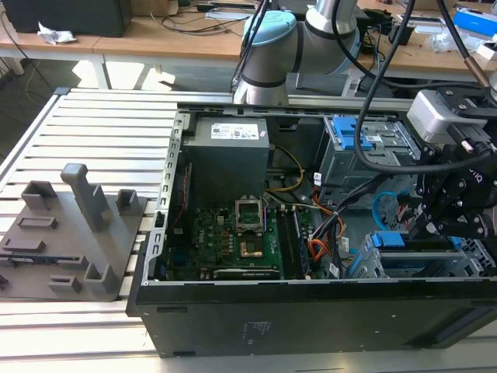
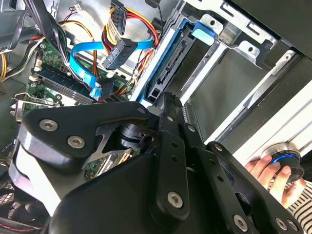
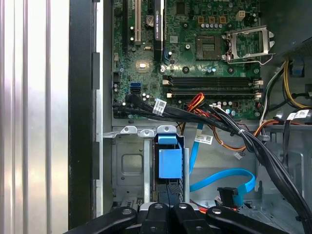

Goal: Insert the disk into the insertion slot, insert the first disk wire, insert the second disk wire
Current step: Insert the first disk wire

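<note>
We see one open computer case [image 1: 311,311] lying on a slatted table [image 1: 101,132], and one robot arm [image 1: 303,39] reaching in from the top of the exterior view. Its single gripper [image 1: 449,221] hangs low at the exterior view's right, close by the one disk [image 1: 408,240]. The disk's blue frame shows along the top of the lower drive cage [image 1: 373,272]. In the first wrist view the disk [image 3: 170,165] stands on edge inside that cage [image 3: 127,168], between its metal walls. The gripper [image 3: 168,202] is just at the disk's near end. The gripper is closed, but we cannot tell whether it touches the disk. We count two cages: the one with the disk, and a taller one [image 1: 338,167] above it in the exterior view, bearing one blue bracket [image 1: 361,132]. In the second wrist view two cable ends hang free beside the disk [image 2: 165,63], apart from it. One is a blue flat cable [image 2: 78,61]; the other is a black power plug [image 2: 119,51] on red, yellow and black wires. There is one motherboard [image 3: 195,48] with one processor socket [image 3: 248,44]. One grey fixture block [image 1: 70,233] sits on the table at the exterior view's left. In the second wrist view one person's hand [image 2: 263,170] rests on a blue-ringed knob [image 2: 282,161] outside the case.
</note>
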You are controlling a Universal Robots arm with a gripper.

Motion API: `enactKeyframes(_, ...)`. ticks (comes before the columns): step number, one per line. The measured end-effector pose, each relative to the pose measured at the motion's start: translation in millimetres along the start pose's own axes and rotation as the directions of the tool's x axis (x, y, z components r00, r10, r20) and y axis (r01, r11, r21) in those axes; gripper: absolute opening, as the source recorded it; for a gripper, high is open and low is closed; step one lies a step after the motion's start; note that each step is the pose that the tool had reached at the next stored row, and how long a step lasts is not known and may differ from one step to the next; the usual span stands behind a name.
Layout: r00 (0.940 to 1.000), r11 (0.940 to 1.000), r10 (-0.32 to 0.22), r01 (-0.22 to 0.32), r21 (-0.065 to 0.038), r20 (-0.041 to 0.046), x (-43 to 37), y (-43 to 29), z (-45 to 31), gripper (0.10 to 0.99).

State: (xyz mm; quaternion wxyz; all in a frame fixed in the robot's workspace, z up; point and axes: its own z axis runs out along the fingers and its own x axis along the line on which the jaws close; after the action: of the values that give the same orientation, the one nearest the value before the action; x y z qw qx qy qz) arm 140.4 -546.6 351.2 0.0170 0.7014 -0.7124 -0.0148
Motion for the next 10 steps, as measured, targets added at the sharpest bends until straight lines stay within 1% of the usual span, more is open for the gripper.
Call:
enactKeyframes(6, 1.0000, 1.0000, 0.000, 0.000, 0.000, 0.0000, 0.0, 0.0, 0.1, 0.114)
enactKeyframes(7, 1.0000, 1.0000, 0.000, 0.000, 0.000, 0.0000, 0.0, 0.0, 0.1, 0.169)
enactKeyframes(8, 1.0000, 1.0000, 0.000, 0.000, 0.000, 0.0000, 0.0, 0.0, 0.2, 0.294)
enactKeyframes(9, 1.0000, 1.0000, 0.000, 0.000, 0.000, 0.0000, 0.0, 0.0, 0.2, 0.294)
enactKeyframes(10, 1.0000, 1.0000, 0.000, 0.000, 0.000, 0.0000, 0.0, 0.0, 0.2, 0.361)
